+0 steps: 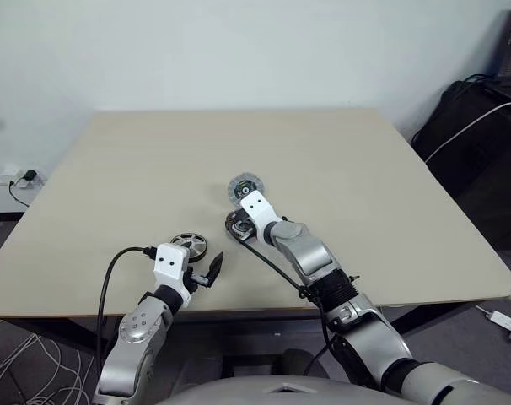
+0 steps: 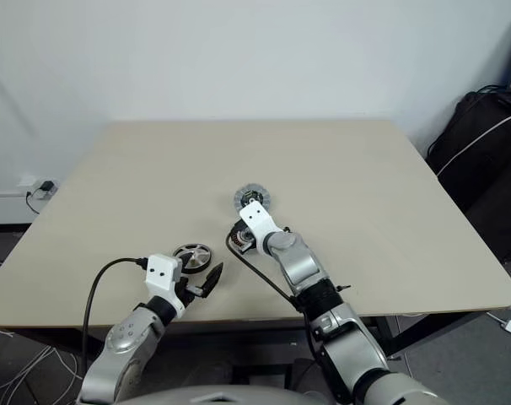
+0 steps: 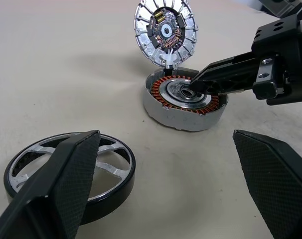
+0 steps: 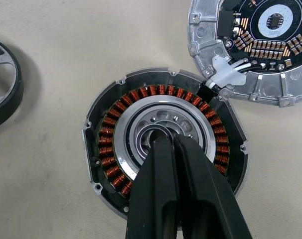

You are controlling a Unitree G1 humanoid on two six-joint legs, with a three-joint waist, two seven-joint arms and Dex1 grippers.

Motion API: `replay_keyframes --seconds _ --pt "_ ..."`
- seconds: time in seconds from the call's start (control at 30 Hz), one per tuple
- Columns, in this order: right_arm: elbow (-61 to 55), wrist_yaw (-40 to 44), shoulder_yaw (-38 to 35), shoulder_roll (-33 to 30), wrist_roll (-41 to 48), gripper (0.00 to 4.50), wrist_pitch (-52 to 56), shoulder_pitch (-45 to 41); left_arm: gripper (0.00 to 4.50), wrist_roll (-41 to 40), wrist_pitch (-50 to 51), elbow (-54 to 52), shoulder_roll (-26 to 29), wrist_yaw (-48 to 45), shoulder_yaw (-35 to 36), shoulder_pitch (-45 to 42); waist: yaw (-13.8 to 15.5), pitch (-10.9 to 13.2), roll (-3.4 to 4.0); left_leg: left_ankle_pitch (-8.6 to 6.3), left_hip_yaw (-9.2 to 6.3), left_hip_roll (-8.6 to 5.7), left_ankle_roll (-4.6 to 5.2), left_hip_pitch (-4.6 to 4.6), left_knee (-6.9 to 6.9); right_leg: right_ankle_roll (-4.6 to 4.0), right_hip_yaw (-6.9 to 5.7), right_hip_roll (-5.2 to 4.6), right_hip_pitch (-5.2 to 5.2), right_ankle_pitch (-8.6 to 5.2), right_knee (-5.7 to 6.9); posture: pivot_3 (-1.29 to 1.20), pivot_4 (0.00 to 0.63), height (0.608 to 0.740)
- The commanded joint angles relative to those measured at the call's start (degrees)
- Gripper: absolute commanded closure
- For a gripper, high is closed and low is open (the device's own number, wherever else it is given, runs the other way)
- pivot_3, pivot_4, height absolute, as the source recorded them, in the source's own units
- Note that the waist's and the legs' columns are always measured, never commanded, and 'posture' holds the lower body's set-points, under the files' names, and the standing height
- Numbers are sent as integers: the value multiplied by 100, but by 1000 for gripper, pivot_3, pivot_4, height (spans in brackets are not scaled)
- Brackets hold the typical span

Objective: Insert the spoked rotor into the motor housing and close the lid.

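A pale beige counter stands before a white wall. Nearest, the left pincer gapes wide, empty, the silver spoked rotor with its dark rim just beside it. Beyond the rotor sits the round motor housing ringed with copper windings; the right pincer is pinched shut on the thin rim at its hub. Beyond the housing lies the open silver lid showing its circuit face. Pressing there could scrape the windings or shove the housing.

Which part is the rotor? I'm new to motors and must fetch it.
On the table, look near the front edge, by the open left tool. The rotor lies flat there, apart from the housing and lid. It is a black-rimmed silver wheel with open spokes, without copper or circuitry.
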Motion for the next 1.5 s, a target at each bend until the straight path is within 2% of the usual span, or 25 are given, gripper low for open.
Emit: replay_keyframes --seconds 0.03,0.7,1.5 --pt "-54 -29 -98 11 27 4463 -111 -151 0 20 -91 -164 -18 11 -7 -50 0 0 0 0 0 0 0 0 0 0 0 0 0 0 0 0 0 740" --pt "-118 -77 -300 67 120 4463 -149 -240 0 24 -89 -121 -23 4 -13 -57 -1 0 0 0 0 0 0 0 0 1 0 0 0 1 0 0 0 740" --pt "210 3 -187 49 117 4463 -210 -256 0 15 -90 -179 -19 23 0 -16 -1 0 0 0 0 0 0 0 0 1 0 0 0 1 0 0 0 740"
